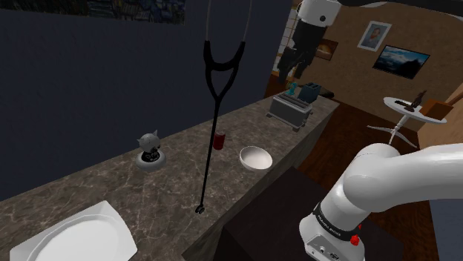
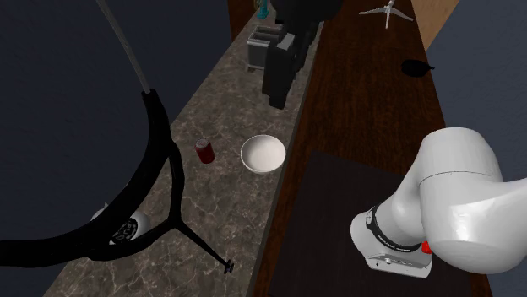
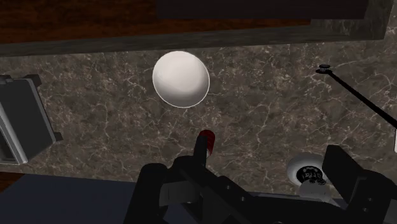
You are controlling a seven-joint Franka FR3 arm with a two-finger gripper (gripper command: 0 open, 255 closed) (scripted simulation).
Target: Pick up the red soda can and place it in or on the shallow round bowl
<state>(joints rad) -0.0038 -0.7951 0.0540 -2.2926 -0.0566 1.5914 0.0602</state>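
Note:
The small red soda can stands upright on the marble counter, a short way from the shallow white round bowl. Both also appear in the second exterior view, the can to the left of the bowl. My black gripper hangs high above the counter, over the stretch between the bowl and the toaster, touching nothing. In the wrist view the gripper is open, its fingers far apart, with the can and the bowl far below it.
A tall black forked stand rises from the counter beside the can, its foot near the front edge. A silver toaster sits at the counter's far end. A grey spiked figure on a dish and a white plate lie toward the shoulder view's left.

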